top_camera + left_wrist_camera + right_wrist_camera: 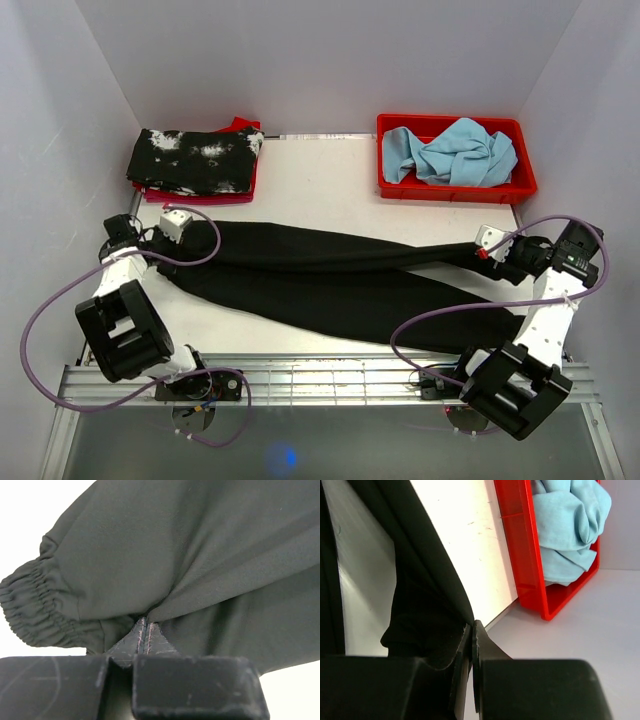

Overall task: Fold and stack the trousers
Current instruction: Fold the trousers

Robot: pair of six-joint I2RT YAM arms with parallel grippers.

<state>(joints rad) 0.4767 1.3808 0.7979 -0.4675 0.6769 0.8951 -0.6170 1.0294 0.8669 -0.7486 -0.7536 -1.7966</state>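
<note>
Task item: trousers (330,280), plain black, lying across the counter (320,190) from left to right.
Layout: two long black bands, overlapping near the middle; the upper band runs between the two arms, the lower band lies nearer the front edge.
Left arm: left end effector (142,635) pressed together, pinching a fold of the trousers just beside an elastic gathered hem (25,605).
Right arm: right end effector (471,635) pressed together, pinching the black fabric at the right end of the upper band, near the right edge of the counter.
Rear left: black garment (195,160) with white splotches, folded, resting on a red item.
Rear right: red bin (455,190) holding a crumpled light-blue cloth (455,150).
Clearance: trousers lie apart from both the garment and the bin.
</note>
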